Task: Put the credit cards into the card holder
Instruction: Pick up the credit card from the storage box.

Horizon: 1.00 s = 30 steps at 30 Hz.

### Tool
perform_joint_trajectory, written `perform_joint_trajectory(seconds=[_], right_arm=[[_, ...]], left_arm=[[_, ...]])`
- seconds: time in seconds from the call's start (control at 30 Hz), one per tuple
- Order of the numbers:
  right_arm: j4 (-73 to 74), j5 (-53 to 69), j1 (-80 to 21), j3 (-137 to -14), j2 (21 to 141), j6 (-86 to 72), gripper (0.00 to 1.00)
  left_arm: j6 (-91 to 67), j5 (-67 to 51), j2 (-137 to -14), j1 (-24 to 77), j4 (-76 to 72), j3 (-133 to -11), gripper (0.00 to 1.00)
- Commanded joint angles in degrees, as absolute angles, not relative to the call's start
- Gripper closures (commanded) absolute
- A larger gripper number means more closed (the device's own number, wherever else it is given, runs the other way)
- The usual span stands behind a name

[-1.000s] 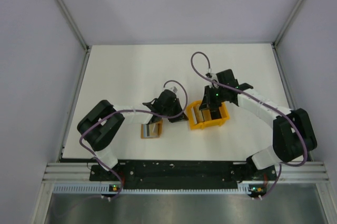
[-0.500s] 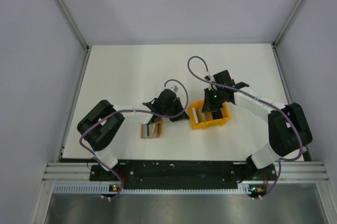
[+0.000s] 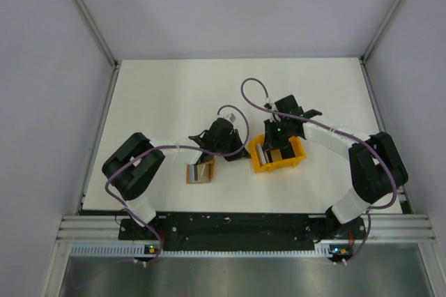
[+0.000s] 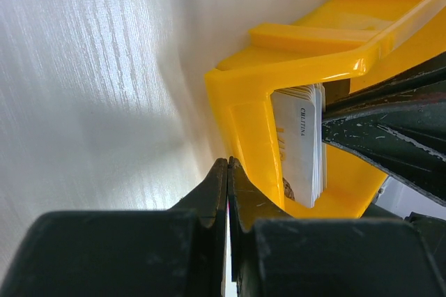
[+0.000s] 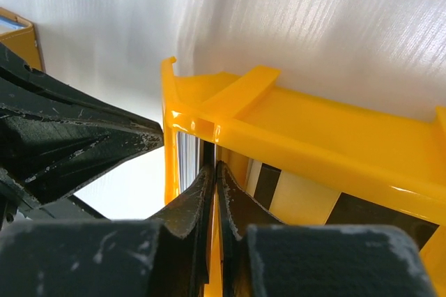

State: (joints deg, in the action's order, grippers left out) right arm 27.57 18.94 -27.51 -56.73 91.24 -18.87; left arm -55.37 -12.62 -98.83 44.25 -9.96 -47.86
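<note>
The orange card holder (image 3: 191,173) lies open on the table under my left arm, with a pale grey card (image 3: 203,171) resting in it; its corner also shows in the right wrist view (image 5: 17,35). More cards stand as a white stack (image 4: 301,142) at the left end of a yellow bin (image 3: 296,158). My left gripper (image 3: 241,149) is shut, its tips (image 4: 228,166) against the bin's outer left wall (image 4: 254,126). My right gripper (image 3: 272,148) reaches down into the bin and is shut (image 5: 214,169) on a thin dark-edged card (image 5: 210,149) beside the stack (image 5: 186,161).
The bin also holds dark and cream-striped cards (image 5: 279,189) along its floor. The left arm's black fingers (image 5: 70,136) sit right beside the bin in the right wrist view. Grey walls enclose the white table (image 3: 160,95) on three sides.
My right gripper has shifted down inside the bin, beside the card stack at its left end. The left arm and the card holder have not moved.
</note>
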Motion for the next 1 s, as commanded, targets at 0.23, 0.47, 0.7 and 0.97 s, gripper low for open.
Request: perform_joint_trajectory(seconds=[0.23, 0.47, 0.7, 0.97], right_arm=[[27.6, 18.1, -29.7, -56.9, 91.5, -18.9, 0.91], [29.4, 15.6, -30.1, -57.2, 91.6, -18.5, 0.88], [30.3, 15.8, -30.2, -57.2, 90.3, -17.8, 0.88], [32.0, 8.5, -30.1, -58.8, 83.6, -17.8, 1.00]], left_arm=[[-55.3, -13.4, -97.8, 44.2, -13.5, -48.1, 1.00], [-55.4, -13.4, -97.8, 44.1, -13.5, -48.2, 1.00], [-55.3, -13.5, -97.7, 44.1, -13.4, -48.2, 1.00], [-53.1, -12.6, -96.1, 44.2, -12.3, -49.0, 1.00]])
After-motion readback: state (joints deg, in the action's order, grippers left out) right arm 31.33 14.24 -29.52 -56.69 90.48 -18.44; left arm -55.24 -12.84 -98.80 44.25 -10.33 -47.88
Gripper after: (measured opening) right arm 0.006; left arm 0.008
